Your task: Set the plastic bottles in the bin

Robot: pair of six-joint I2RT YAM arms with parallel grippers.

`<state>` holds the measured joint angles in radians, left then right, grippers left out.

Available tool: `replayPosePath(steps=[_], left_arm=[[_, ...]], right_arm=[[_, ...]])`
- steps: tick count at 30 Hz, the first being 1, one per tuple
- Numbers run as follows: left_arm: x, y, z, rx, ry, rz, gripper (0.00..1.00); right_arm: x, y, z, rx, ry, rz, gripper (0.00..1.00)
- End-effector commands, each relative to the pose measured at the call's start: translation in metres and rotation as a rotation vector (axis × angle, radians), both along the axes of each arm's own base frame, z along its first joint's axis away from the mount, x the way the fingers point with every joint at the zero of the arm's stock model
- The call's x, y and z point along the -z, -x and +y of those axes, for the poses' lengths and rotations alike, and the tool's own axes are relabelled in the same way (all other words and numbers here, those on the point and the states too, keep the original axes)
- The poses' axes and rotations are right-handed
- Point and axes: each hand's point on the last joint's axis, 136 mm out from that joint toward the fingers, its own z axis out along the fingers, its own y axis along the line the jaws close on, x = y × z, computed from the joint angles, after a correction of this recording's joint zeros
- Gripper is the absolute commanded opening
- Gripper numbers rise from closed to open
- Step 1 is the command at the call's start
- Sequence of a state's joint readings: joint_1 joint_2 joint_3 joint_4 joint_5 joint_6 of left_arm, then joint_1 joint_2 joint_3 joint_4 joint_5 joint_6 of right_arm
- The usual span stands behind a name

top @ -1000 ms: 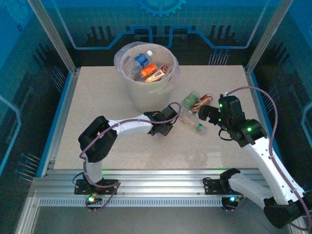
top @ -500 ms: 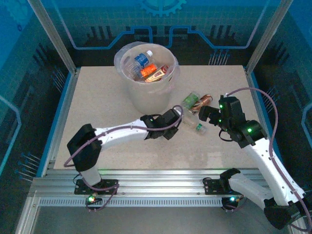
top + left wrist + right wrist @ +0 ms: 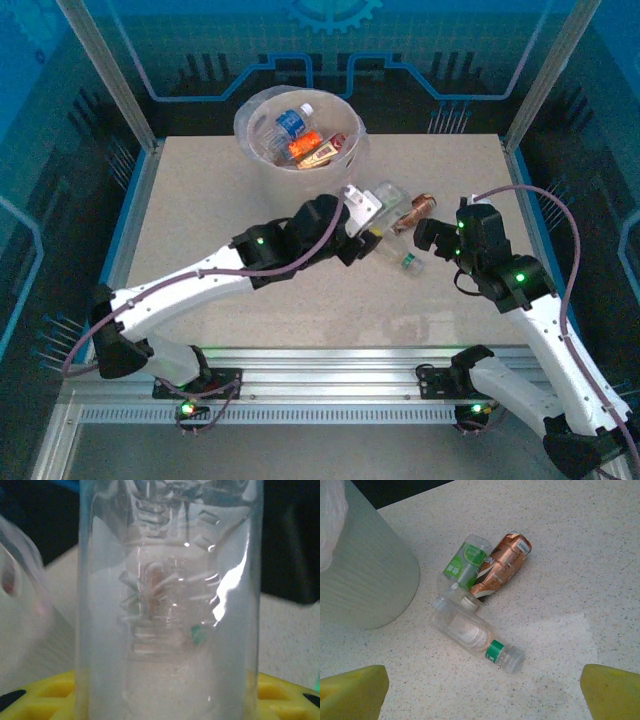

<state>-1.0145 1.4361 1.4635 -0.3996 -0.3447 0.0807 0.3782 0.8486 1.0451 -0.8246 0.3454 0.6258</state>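
On the near-right side of the bin [image 3: 243, 135], the right gripper [image 3: 432, 236] hangs above the table [image 3: 200, 210] with its jaws spread wide and nothing between them. Its wrist camera has 1 yellow fingertip [image 3: 350, 692] in each lower corner and bare table between the 2.

Just beyond that gripper, to the right of the bin and apart from its wall, 3 plastic bottles lie on their sides. The banded bottle [image 3: 470, 632], clear with a green neck ring, is the nearest. The green-label bottle [image 3: 465, 562] and the copper-label bottle [image 3: 502, 562] lie side by side behind it, touching each other. The green-label one's neck end meets the banded bottle.

The left arm reaches from the near-left across the front of the bin. The left gripper [image 3: 165, 697] is clamped about half open on 1 clear bottle [image 3: 360, 203], which stands upright between the yellow fingers [image 3: 45, 692] in the wrist view. Seen from above, that bottle sits just beside the bin's right wall. I cannot tell whether it touches the wall.

Farthest, inside the bin, lie a blue-label bottle [image 3: 291, 122], an orange-label bottle [image 3: 303, 149] and a copper-coloured bottle [image 3: 328, 150], along with clear plastic I cannot sort out.
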Motion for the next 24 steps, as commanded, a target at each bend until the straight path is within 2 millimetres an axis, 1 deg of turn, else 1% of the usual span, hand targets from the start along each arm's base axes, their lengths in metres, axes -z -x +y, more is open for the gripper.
replayPosePath(steps=[1,4,6,9,12,15,17,19,24], left_arm=[[-0.068,-0.018,0.019,-0.057,0.029,-0.200,0.40],[-0.098,-0.037,0.036,-0.118,0.020,-0.280,0.40],[-0.112,-0.054,0.050,-0.164,0.011,-0.313,0.40],[-0.126,-0.081,0.072,-0.235,-0.013,-0.344,0.40],[-0.133,-0.109,0.093,-0.300,-0.046,-0.366,0.40],[-0.133,-0.135,0.109,-0.349,-0.101,-0.388,0.40],[-0.130,-0.150,0.118,-0.375,-0.142,-0.391,0.40],[-0.123,-0.167,0.127,-0.404,-0.187,-0.382,0.40],[-0.104,-0.194,0.142,-0.438,-0.265,-0.346,0.41]], right_arm=[[0.004,0.002,-0.009,0.043,0.009,0.009,1.00],[0.005,0.003,-0.009,0.041,0.011,0.013,1.00],[0.006,0.003,-0.010,0.044,0.017,0.016,1.00],[0.005,0.003,-0.011,0.048,0.019,0.016,1.00],[0.006,0.003,-0.011,0.049,0.017,0.015,1.00],[0.006,0.001,-0.011,0.049,0.017,0.017,1.00],[0.006,0.000,-0.010,0.048,0.018,0.021,1.00],[0.006,-0.001,-0.009,0.045,0.018,0.023,1.00],[0.006,-0.003,-0.008,0.041,0.019,0.026,1.00]])
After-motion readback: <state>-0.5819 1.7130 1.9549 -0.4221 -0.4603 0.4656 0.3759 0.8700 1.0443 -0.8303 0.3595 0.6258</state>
